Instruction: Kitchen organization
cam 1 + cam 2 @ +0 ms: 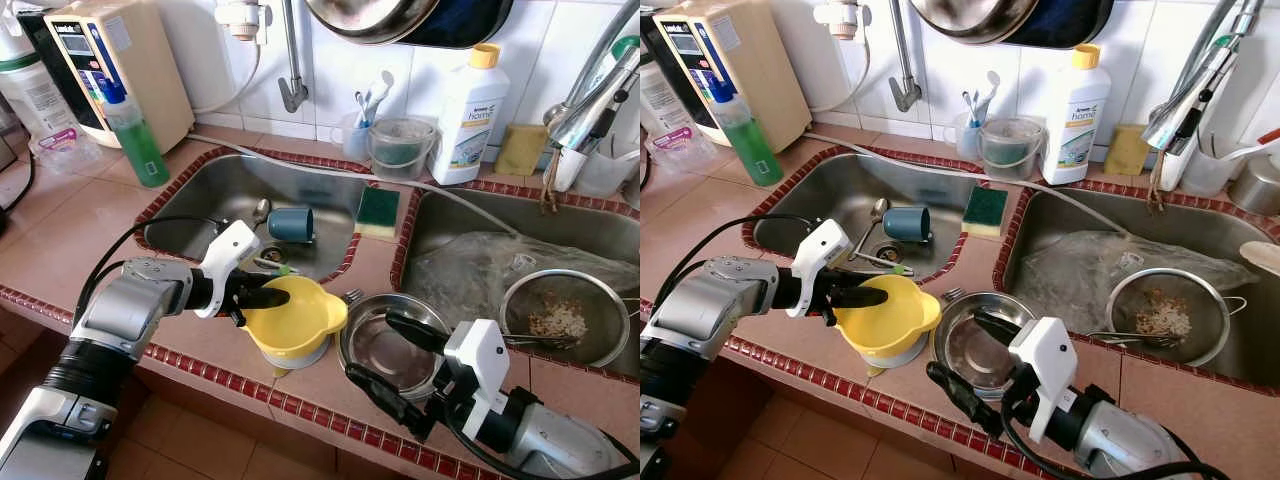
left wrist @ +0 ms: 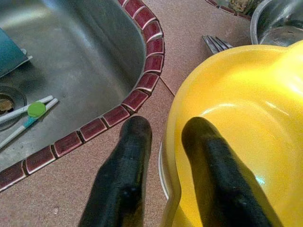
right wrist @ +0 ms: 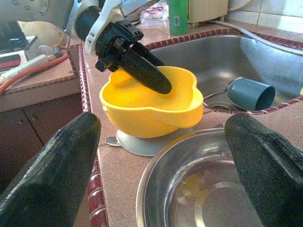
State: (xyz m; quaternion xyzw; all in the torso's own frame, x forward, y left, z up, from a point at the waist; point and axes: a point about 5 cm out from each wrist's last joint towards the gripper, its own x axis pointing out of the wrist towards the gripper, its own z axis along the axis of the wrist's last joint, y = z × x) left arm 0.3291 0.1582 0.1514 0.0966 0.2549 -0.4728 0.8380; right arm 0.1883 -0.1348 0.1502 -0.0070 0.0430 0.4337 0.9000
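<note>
Yellow bowl (image 1: 295,318): left gripper (image 1: 268,297) straddles its rim, still open; right gripper (image 1: 385,350), spread wide, straddles the steel bowl (image 1: 385,350), needing closure.

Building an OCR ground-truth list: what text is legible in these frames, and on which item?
"home": on the label of the white bottle with the yellow cap standing behind the sinks; the smaller print around it is too small to read.
Beige appliance at the back left: dark panel with a white brand word, too blurred to read.
Green bottle with the blue cap: no readable label.
Barcode on the green bottle in the right wrist view: digits illegible.
</note>
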